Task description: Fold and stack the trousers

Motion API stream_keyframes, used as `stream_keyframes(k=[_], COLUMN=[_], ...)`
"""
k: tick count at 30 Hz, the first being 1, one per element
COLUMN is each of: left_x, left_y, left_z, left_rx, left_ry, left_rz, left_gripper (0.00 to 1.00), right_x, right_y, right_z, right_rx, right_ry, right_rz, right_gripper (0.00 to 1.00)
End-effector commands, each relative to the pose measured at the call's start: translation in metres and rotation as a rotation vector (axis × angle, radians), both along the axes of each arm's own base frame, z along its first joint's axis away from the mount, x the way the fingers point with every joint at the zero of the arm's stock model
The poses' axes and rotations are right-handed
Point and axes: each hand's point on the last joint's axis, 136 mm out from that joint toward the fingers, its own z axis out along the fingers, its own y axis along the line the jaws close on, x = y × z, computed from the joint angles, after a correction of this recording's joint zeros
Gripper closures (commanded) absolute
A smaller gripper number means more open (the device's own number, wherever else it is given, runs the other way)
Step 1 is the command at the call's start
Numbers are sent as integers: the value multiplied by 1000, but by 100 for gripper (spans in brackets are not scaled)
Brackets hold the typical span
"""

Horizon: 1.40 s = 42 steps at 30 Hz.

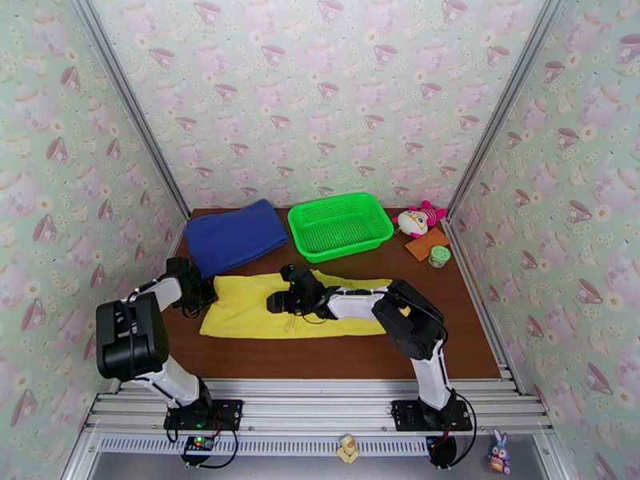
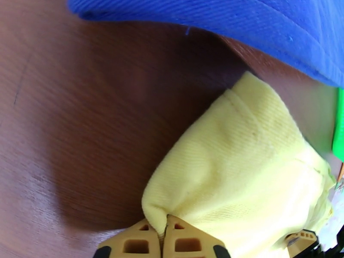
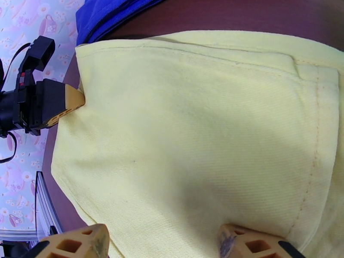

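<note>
Trousers [image 1: 240, 314] lie flat across the middle of the surface [image 1: 320, 358], nearer its left edge. Left hand [image 2: 163, 235] pinches their left end; right hand [image 3: 163, 241] is spread over their middle.

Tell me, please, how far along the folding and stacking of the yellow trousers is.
Done: the trousers lie flat as one long strip, seemingly folded lengthwise. In hand: the left gripper is shut on their left end; the right gripper is open over the middle. Left: folding crosswise and stacking.
</note>
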Motion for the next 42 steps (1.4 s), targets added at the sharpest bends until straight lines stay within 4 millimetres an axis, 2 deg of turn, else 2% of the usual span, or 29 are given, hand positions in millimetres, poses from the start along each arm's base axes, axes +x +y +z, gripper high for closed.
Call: stream_keyframes(k=[1, 4, 7, 11, 15, 18, 22, 26, 28, 30, 34, 37, 42], left_x=[-3, -18, -32, -45, -53, -56, -51, -44, -38, -29, -12, -9, -9], left_y=[-11, -15, -14, -3, 20, 42, 66, 97, 102, 96, 60, 41, 13], left_z=[31, 54, 75, 105, 134, 154, 177, 215, 229, 234, 224, 222, 226], left_rx=[-38, 31, 138, 265, 408, 495, 528, 629, 648, 621, 466, 407, 327], left_ry=[-25, 7, 56, 96, 96, 93, 32, -48, -85, -116, -160, -185, -215], left_rz=[-16, -34, -70, -103, -95, -62, 44, 158, 173, 153, 48, 6, -42], left_gripper=[100, 100, 100, 100, 100, 100, 100, 100, 100, 100, 100, 100, 100], right_x=[-3, 6, 17, 30, 25, 13, 3, -3, -2, 1, 6, 11, 18], right_y=[-29, -55, -94, -167, -228, -258, -277, -299, -300, -288, -254, -233, -211], right_z=[-4, 13, 24, 10, -6, -12, -6, 0, 1, -2, -6, 2, 12], right_rx=[-42, -37, -47, -173, -294, -393, -448, -559, -581, -558, -436, -333, -281], right_ry=[28, -4, -21, 1, 34, 47, 39, 25, 16, 8, -5, -34, -75], right_rz=[-28, -68, -140, -272, -372, -419, -462, -501, -480, -410, -275, -225, -162], right_gripper=[29, 28, 27, 27, 27, 27, 27, 27, 26, 27, 31, 35, 37])
